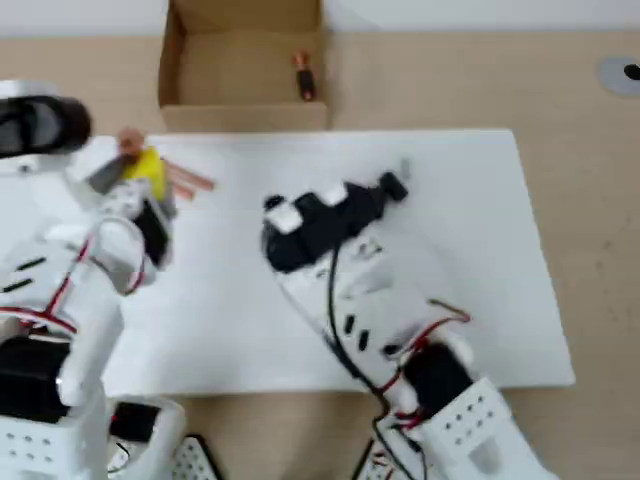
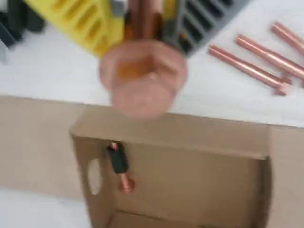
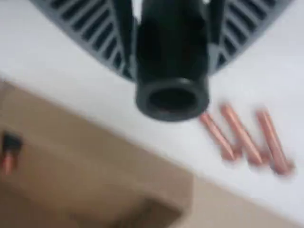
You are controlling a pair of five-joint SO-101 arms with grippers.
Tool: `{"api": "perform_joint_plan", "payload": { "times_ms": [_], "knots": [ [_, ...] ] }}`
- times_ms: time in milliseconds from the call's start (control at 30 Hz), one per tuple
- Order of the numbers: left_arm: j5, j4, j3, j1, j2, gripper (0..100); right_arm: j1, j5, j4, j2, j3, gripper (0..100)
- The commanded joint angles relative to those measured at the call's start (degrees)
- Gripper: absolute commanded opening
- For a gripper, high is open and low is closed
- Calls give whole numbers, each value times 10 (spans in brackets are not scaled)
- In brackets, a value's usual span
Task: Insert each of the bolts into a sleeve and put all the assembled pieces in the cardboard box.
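My left gripper (image 2: 142, 19) is shut on a copper bolt (image 2: 142, 78), head end out, with one yellow and one grey finger. In the high view this gripper (image 1: 135, 170) sits at the left of the white mat, by the loose bolts (image 1: 188, 180). My right gripper (image 3: 171, 28) is shut on a black sleeve (image 3: 172, 71), its open bore showing. In the high view this sleeve (image 1: 392, 187) is held over the mat's middle. Three copper bolts (image 3: 247, 137) lie side by side on the mat. One assembled bolt and sleeve (image 1: 304, 76) lies inside the cardboard box (image 1: 175, 60).
The white mat (image 1: 480, 250) covers part of the wooden table. The open cardboard box stands just beyond the mat's far edge. Black sleeves (image 2: 16, 21) lie on the mat near my right gripper. A grey round thing (image 1: 622, 73) sits at the far right.
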Motion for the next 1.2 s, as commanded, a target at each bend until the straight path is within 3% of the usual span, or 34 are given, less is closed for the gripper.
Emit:
{"api": "perform_joint_plan", "payload": {
  "times_ms": [0, 133, 267, 367, 467, 733, 1000, 1167],
  "knots": [
    [1, -39, -2, 14, -9, 7, -19, -1, -71, -15, 12, 10],
    [3, -111, -2, 25, -46, 8, -49, -47, -91, -15, 31, 10],
    [-5, -127, 24, 119, -101, 8, -76, -76, -103, -17, 53, 10],
    [-51, -127, 62, 162, -138, 7, -76, -76, -122, -18, 60, 10],
    [-84, -127, 93, 167, -167, 7, -78, -76, -134, -18, 61, 10],
    [-92, -110, 103, 164, -199, 7, -78, -76, -134, -18, 61, 10],
    [-28, -111, 102, 168, -203, 7, -78, -77, -134, -18, 68, 10],
    [-25, -111, 107, 168, -200, 7, -78, -77, -135, -19, 66, 10]
  ]
}}
